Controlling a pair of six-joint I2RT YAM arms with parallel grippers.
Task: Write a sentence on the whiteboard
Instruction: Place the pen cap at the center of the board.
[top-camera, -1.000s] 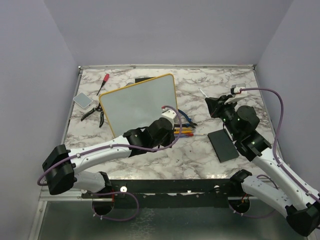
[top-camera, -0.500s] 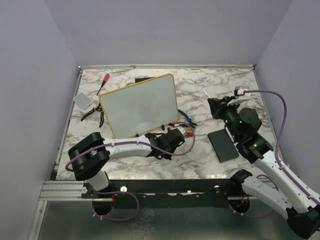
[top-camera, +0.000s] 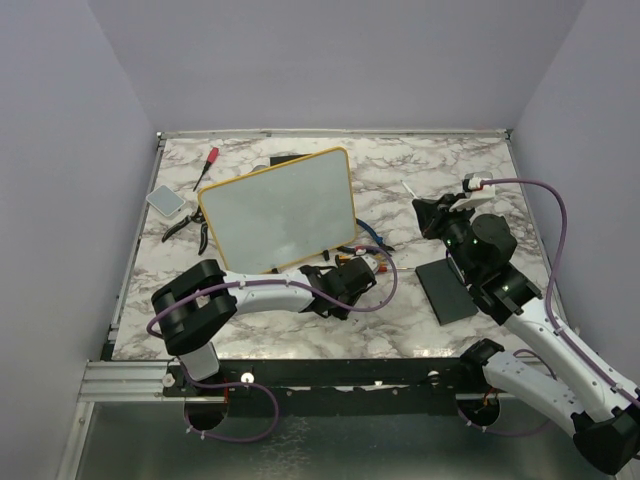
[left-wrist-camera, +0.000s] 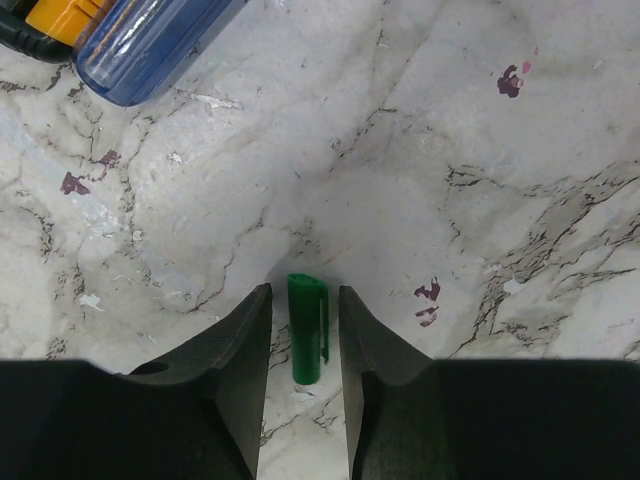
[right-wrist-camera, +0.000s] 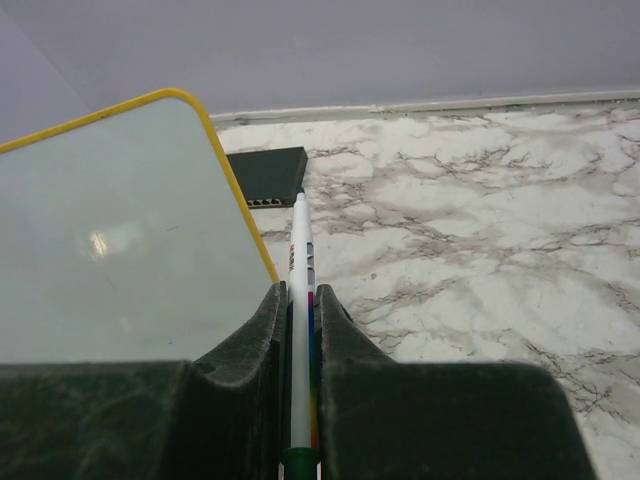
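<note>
The whiteboard (top-camera: 275, 210), white with a yellow frame, stands tilted at the back left of the marble table; its right edge also shows in the right wrist view (right-wrist-camera: 110, 230). Its face carries no writing, so the sentence is not in view. My right gripper (right-wrist-camera: 302, 290) is shut on a white marker (right-wrist-camera: 300, 240) with a rainbow stripe, held above the table right of the board (top-camera: 428, 215). My left gripper (left-wrist-camera: 305, 292) hangs low over the table in front of the board, open. A green marker cap (left-wrist-camera: 307, 330) lies on the marble between its fingers, touching neither.
A black pad (top-camera: 447, 290) lies by my right arm and another (right-wrist-camera: 268, 176) lies behind the board. Screwdrivers and a blue-handled tool (left-wrist-camera: 150, 50) lie beside my left gripper. Pliers (top-camera: 190, 228), a red screwdriver (top-camera: 207, 165) and a small grey box (top-camera: 166, 199) sit left of the board.
My left arm has dropped from in front of the board down to the table by the screwdrivers. Its jaws have parted, leaving the green cap on the marble. The right gripper barely shifted.
</note>
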